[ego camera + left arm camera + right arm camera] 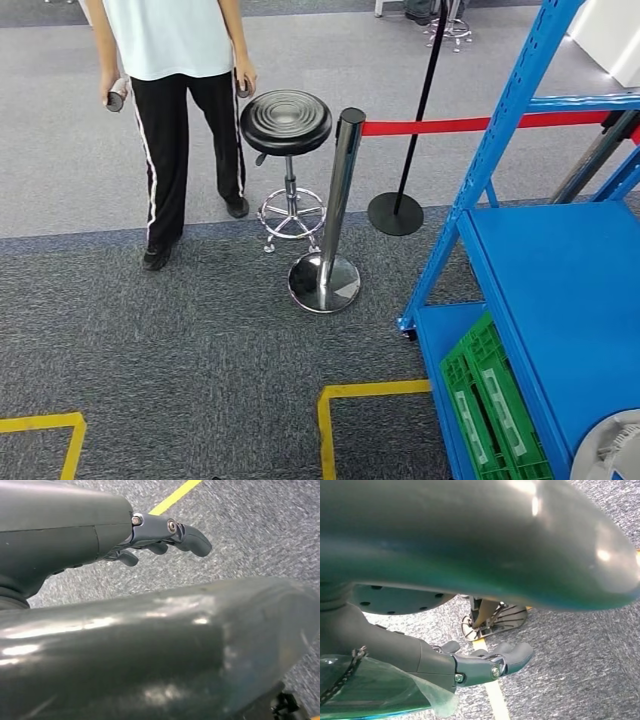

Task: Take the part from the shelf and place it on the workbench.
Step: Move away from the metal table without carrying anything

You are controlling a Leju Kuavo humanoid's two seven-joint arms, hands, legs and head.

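Head view: the blue steel shelf (558, 290) fills the frame's right, a round silver-white part (613, 450) at lower right on its deck, untouched. The left hand (166, 535) and right hand (490, 662) hang above carpet, fingers loosely extended, holding nothing; everything remains.

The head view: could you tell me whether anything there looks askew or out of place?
The chrome barrier post leans away from the stool, though its round base sits on the carpet. The black post behind it also appears tilted, so the camera angle may add to this.
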